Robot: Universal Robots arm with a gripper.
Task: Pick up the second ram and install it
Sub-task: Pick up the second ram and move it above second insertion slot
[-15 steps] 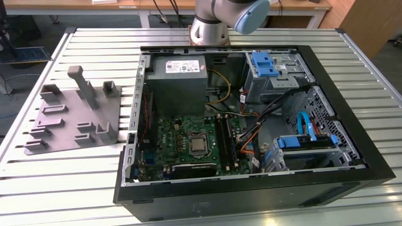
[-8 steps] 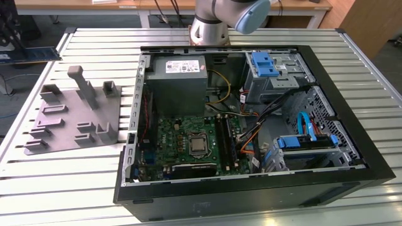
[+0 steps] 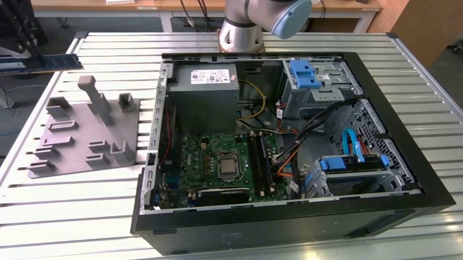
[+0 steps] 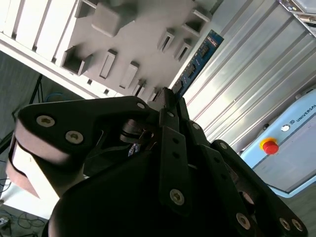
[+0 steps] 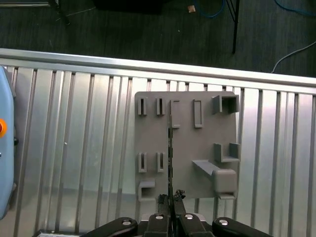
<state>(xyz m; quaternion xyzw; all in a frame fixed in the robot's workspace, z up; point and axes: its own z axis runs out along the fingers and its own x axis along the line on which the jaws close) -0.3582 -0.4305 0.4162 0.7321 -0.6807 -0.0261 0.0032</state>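
The second ram (image 4: 199, 59) is a long blue circuit-board stick that juts out from between my gripper's black fingers (image 4: 167, 98). My gripper (image 5: 170, 198) is shut on it. In the first wrist view the ram (image 5: 170, 148) appears edge-on as a thin dark line above the grey holder plate (image 5: 185, 163). In the exterior view the ram (image 3: 54, 61) hangs in the air at the far left, beyond the grey holder plate (image 3: 87, 135). The green motherboard (image 3: 217, 162) with its long black slots (image 3: 259, 160) lies inside the open computer case (image 3: 289, 216), well away from the ram.
The case holds a grey power supply (image 3: 204, 92), blue drive brackets (image 3: 304, 73) and loose cables (image 3: 304, 135). An upright peg (image 3: 94, 100) stands on the holder plate. The slatted metal table (image 3: 65, 216) ends at a rail (image 5: 148, 64), with dark floor beyond. The arm's base (image 3: 242, 32) rises behind the case.
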